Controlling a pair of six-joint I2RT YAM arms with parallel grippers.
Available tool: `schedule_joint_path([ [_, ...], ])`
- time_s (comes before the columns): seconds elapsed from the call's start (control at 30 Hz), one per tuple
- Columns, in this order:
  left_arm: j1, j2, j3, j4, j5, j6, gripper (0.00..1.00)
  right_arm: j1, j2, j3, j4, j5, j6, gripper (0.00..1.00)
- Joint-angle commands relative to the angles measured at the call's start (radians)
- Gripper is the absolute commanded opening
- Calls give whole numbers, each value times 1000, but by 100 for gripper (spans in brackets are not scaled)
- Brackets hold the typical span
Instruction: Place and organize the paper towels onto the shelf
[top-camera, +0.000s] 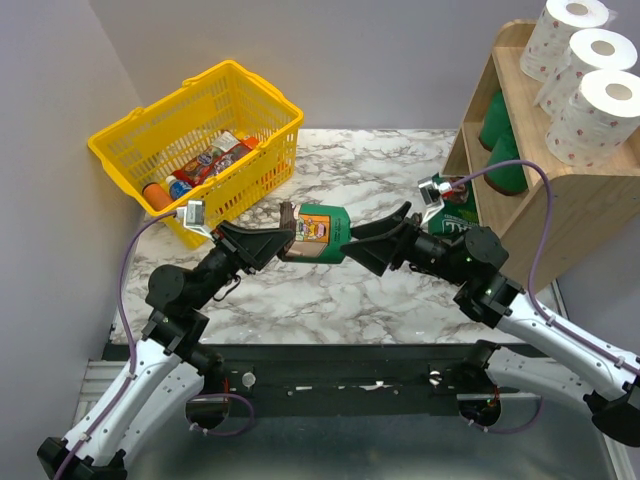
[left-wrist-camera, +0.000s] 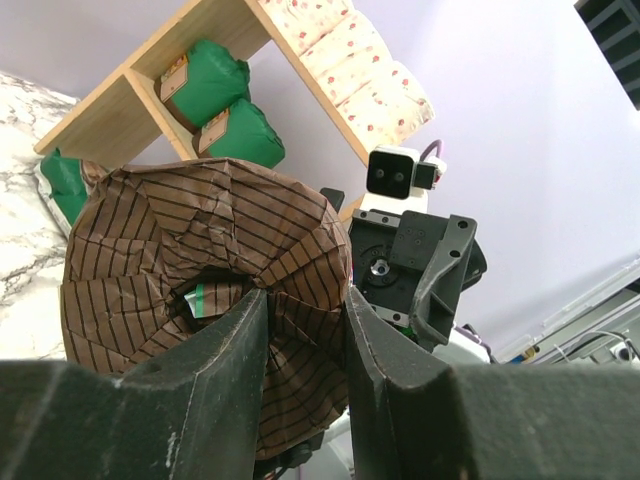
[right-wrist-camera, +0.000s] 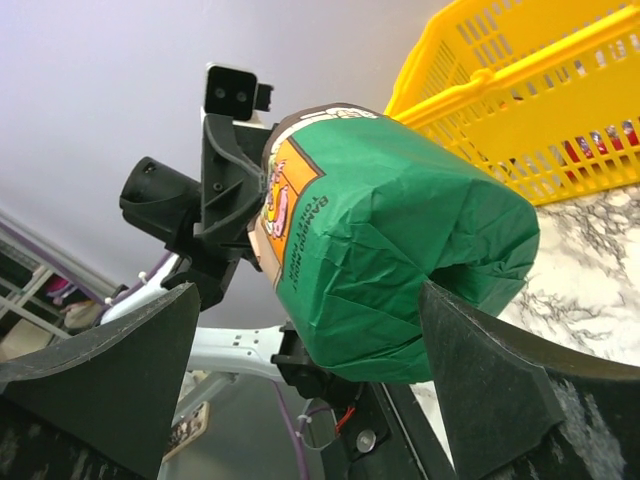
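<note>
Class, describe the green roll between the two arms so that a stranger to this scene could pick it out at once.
Find the marble table in front of the wooden shelf. Over its middle is a green roll with a brown striped end, pinched there by the left pincer. Unlike the other green rolls in or beside the shelf, it alone is gripped.
</note>
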Motion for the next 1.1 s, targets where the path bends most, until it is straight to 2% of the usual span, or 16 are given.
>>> schedule_joint_path([
  [0.0, -3, -22, 34, 27, 19, 18, 41, 6, -25, 0, -57, 68, 27, 98],
  [0.27, -3, -26, 39, 30, 14, 14, 41, 13, 0, 11, -63, 58, 50, 98],
  [0.53, -3, -14, 22, 79, 28, -17, 41, 27, 84, 44, -16, 9, 73, 98],
  [0.63, -3, -9, 7, 96, 37, -24, 41, 29, 99, 29, 50, -20, 79, 98],
  [0.77, -3, -8, -19, 125, 42, -43, 41, 30, 93, -6, 186, -60, 65, 90],
  [0.97, -3, -6, -28, 128, 49, -38, 43, 32, 74, -20, 238, -82, 27, 67],
  [1.07, -3, -9, -28, 122, 51, -29, 49, 32, 66, -28, 239, -88, 7, 53],
])
